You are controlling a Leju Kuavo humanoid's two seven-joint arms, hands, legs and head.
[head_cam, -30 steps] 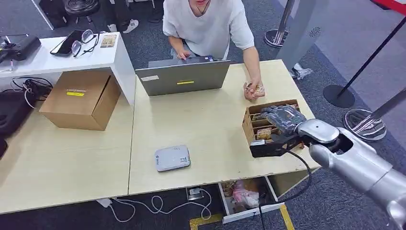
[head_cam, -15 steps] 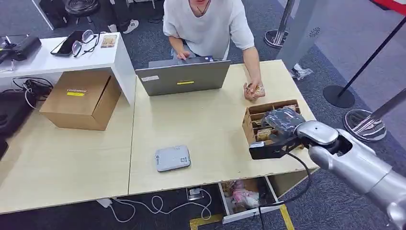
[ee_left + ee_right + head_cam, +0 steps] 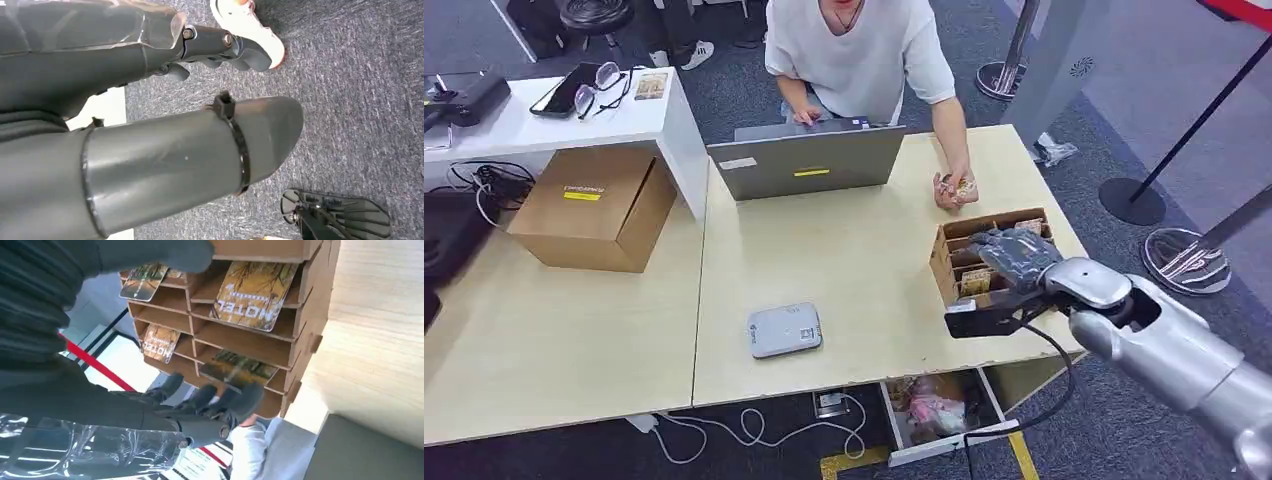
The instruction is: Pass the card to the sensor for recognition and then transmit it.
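Fingers (image 3: 240, 397) of the right hand (image 3: 1016, 256) are spread apart and hold nothing, reaching over the far compartments of the cardboard card holder (image 3: 951, 262); in the right wrist view their tips lie at a card (image 3: 239, 368) resting in one slot, though contact cannot be told. The left hand (image 3: 220, 47) hangs over grey carpet; whether its fingers are apart or curled cannot be told.

On the desk (image 3: 844, 250), from left to right: a brown cardboard box (image 3: 594, 208), a grey card sensor (image 3: 784, 330) near the front edge, an open laptop (image 3: 807, 160) at the far edge, then the card holder by the right edge. Several cards marked HOTEL (image 3: 254, 290) sit tilted in separate slots. A person (image 3: 854, 50) sits behind the laptop, one hand (image 3: 952, 190) resting on the desk just beyond the holder.
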